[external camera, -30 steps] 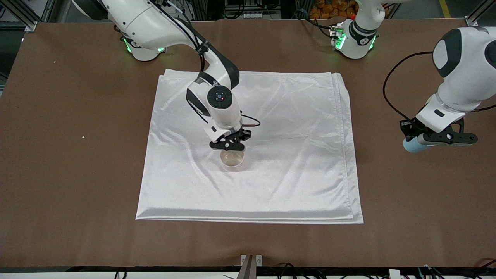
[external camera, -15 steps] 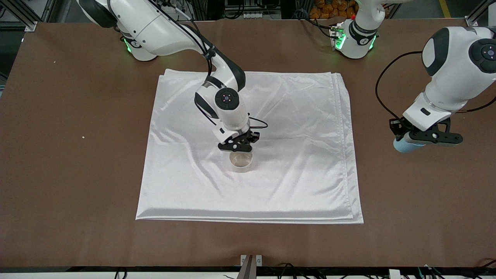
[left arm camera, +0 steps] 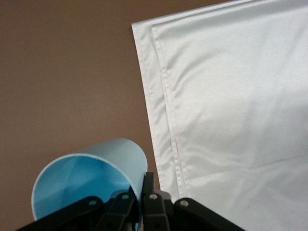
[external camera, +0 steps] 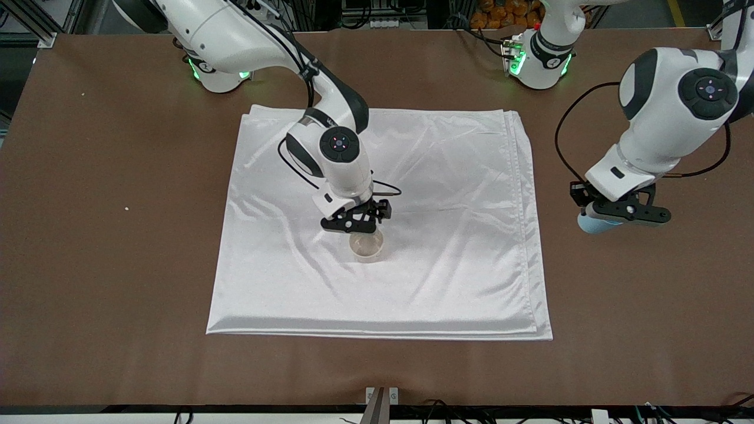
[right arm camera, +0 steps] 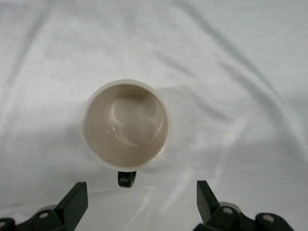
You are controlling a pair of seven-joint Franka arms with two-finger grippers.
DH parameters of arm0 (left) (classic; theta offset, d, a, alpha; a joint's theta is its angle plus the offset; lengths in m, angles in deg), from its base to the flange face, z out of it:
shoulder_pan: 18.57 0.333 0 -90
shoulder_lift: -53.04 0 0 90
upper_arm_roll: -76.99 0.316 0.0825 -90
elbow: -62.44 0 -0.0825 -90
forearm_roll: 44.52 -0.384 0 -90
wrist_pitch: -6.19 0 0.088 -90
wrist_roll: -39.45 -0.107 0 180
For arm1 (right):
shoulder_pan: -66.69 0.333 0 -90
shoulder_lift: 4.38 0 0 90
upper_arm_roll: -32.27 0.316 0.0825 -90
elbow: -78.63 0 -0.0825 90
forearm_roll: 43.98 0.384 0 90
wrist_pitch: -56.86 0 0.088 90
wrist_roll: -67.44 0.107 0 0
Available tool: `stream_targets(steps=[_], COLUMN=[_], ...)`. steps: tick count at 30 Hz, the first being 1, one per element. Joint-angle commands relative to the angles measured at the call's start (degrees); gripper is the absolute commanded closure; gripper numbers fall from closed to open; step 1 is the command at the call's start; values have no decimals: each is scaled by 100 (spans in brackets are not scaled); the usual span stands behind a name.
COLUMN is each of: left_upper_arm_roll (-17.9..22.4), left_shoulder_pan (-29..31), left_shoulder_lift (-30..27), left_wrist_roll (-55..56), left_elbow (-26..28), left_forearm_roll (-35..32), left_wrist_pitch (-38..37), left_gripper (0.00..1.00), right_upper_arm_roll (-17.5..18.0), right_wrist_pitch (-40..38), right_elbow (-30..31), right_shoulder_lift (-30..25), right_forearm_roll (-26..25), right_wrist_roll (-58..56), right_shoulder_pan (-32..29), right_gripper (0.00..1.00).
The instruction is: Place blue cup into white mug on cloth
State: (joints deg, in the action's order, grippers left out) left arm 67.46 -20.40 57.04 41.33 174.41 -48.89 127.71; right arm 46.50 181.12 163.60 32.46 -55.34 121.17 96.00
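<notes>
No text, label, brand, number or sign can be read anywhere here.

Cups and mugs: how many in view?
2. The white mug stands upright on the cloth, under the open right gripper. The blue cup is held in the shut left gripper, over bare table beside the cloth.

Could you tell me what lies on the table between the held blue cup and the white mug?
Only table and cloth; the front view shows nothing else between blue cup and white mug.
</notes>
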Motion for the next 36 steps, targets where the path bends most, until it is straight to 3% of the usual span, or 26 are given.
stream_targets(steps=[1,7,14,19,26,36], left_upper_arm_roll=[-242,-497,-497,-488,-453,-295], left_shoulder_pan=[-46,-257,-880,-1311,-1979,-2779], left_shoulder_lift=[338,760,1217,1560,2078,2817], left_wrist_roll=[417,1217,2078,2606,3555,4548], left_elbow=[-438,-816,-1291,-1686,-2240,-3023], left_forearm_roll=[-55,-108,-116,-116,-283,-521], left_wrist_pitch=[-40,-40,-49,-58,-84,-84], left_gripper=[100,100,100,100,100,100], right_upper_arm_roll=[63,54,-104,-701,-904,-913], right_wrist_pitch=[-735,-1123,-1632,-2019,-2318,-2758], right_elbow=[196,380,380,371,389,407], right_shoulder_lift=[-783,-1539,-2269,-2629,-2893,-3288], right_forearm_roll=[2,55,634,977,1013,1022], right_wrist_roll=[-477,-1548,-2611,-3798,-3905,-3923], right_shoulder_pan=[-276,-689,-1356,-1498,-1919,-2412], right_gripper=[0,0,0,0,0,0])
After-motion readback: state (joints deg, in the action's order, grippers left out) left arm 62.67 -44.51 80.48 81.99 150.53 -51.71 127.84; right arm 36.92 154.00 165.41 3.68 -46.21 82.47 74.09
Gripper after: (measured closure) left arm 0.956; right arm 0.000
